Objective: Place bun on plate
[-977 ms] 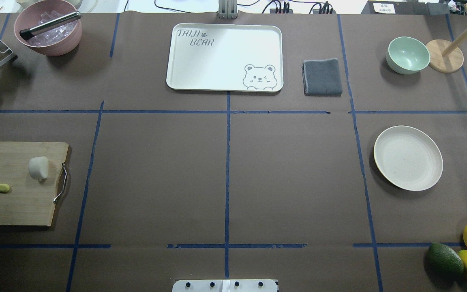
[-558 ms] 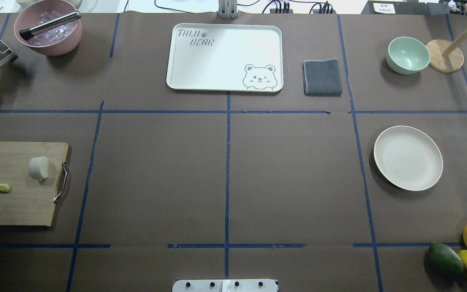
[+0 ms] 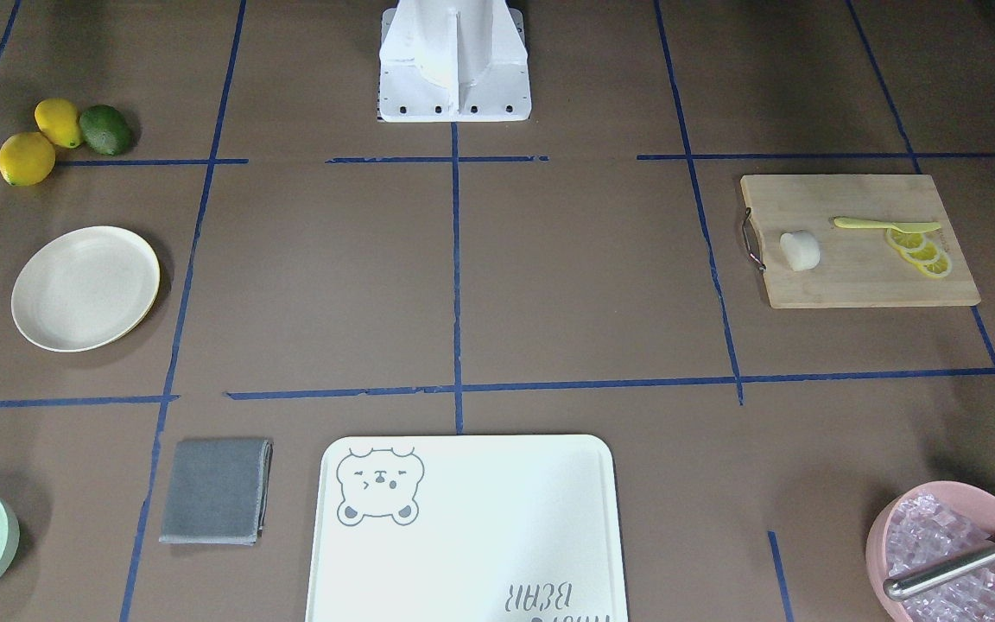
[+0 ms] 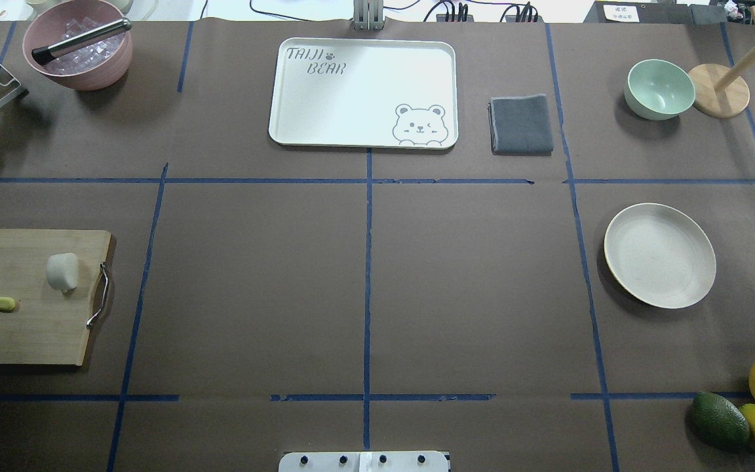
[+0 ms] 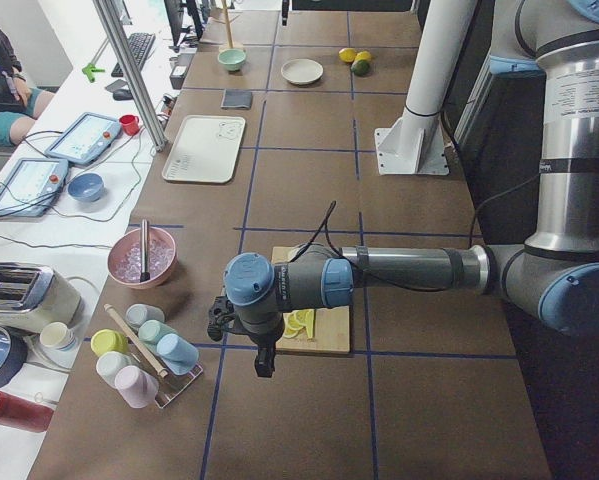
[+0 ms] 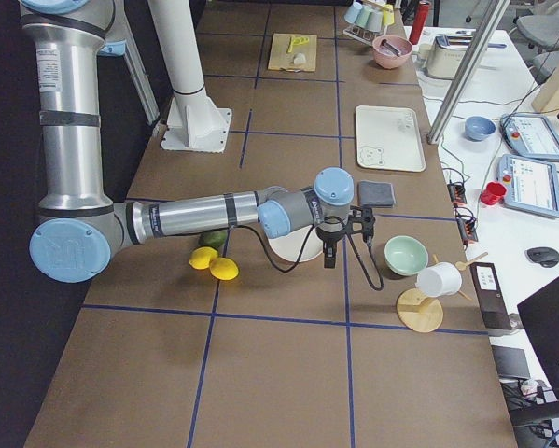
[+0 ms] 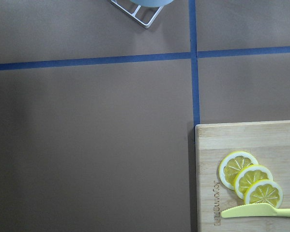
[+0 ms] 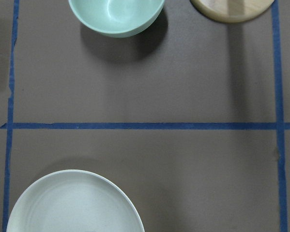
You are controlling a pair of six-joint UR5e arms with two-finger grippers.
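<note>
Bun point(image 4: 62, 271): small, white, smooth, rounded; apparently on its side, on wooden board point(image 4: 23, 328) at left edge. Plate point(image 4: 659, 255): round, cream, shallow, flat, right side, well apart.

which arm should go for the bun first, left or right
Left. The bun sits on the cutting board on the robot's left side, and the left tool hangs just beside that board. The right tool is at the far end of the table, near the plate.

one bun point(image 3: 799, 250), one plate point(image 3: 83, 288), two lemons point(image 3: 26, 158), three lemon slices point(image 7: 251, 180)
</note>
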